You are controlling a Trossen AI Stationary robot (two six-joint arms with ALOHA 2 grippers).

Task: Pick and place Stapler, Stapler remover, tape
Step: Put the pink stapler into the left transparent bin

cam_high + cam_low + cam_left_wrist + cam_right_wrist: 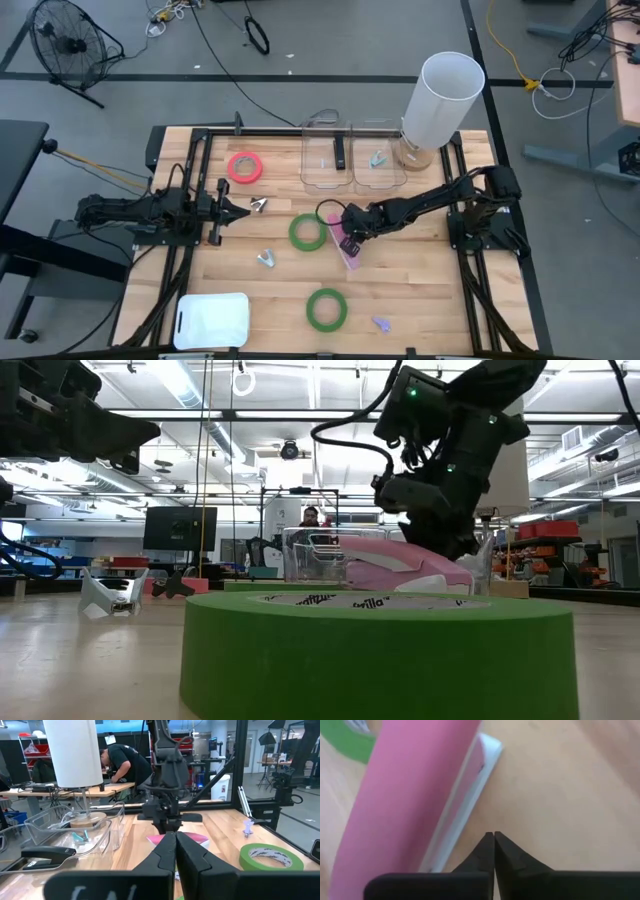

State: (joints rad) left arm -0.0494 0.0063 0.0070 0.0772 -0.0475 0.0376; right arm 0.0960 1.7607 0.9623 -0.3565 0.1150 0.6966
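Note:
A pink stapler (351, 252) lies flat on the wooden table, also seen in the right wrist view as the stapler (405, 805). My right gripper (493, 836) points steeply down with its fingers shut on nothing, tips just beside the stapler's white base; from above it is the right gripper (345, 230). Two green tape rolls (308, 231) (326, 308) and a pink-red roll (244, 167) lie flat. Silver staple removers (258, 205) (266, 259) and a purple one (381, 323) rest on the table. My left gripper (228, 207) waits shut at the left.
Two clear bins (352, 155) at the far side hold a black stapler (339, 150) and a staple remover (377, 158). A tall white cylinder (440, 100) stands at the far right. A white board (212, 320) lies at the near left. A person (120, 762) works beyond the table.

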